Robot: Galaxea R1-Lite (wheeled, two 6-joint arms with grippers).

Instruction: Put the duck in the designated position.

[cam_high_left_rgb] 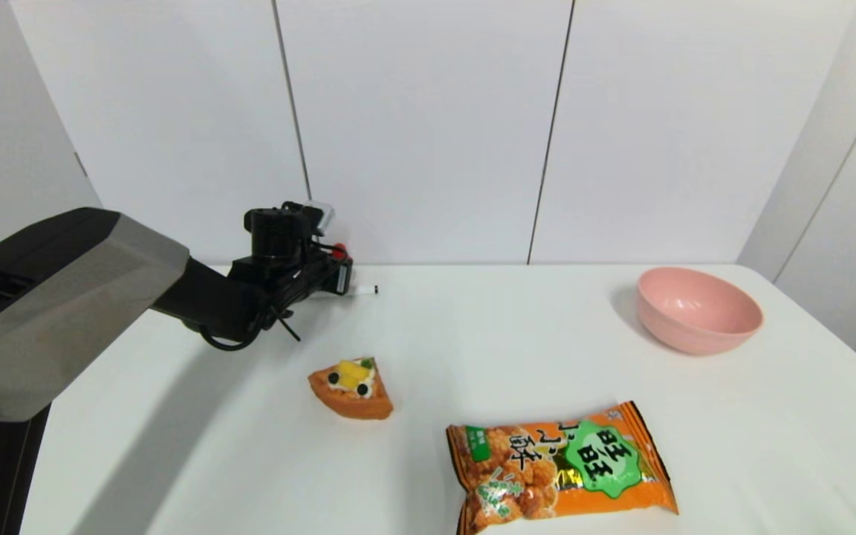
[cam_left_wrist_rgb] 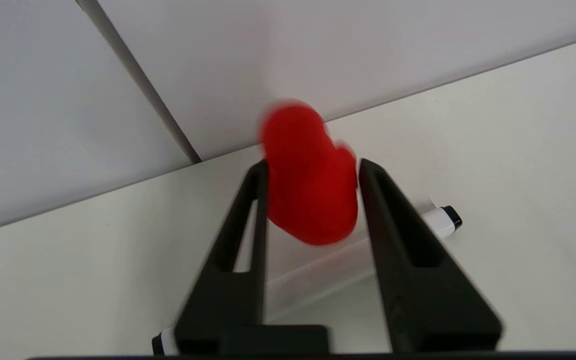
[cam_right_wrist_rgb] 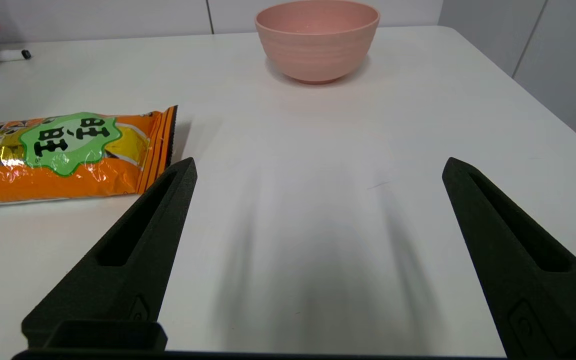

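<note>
Pink bowl [cam_high_left_rgb: 699, 310] sits empty; left pincer [cam_left_wrist_rgb: 312, 172] grips duck [cam_left_wrist_rgb: 310, 185].

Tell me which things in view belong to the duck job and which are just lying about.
In the job:
- duck, held between the jaws
- left gripper, at the table's far left

Lying about:
- pink bowl
- cake slice
- snack bag
- marker
- right gripper, idle and open

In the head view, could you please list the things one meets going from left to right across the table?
Left gripper holding the duck → white marker → orange cake slice → orange snack bag → pink bowl.
</note>
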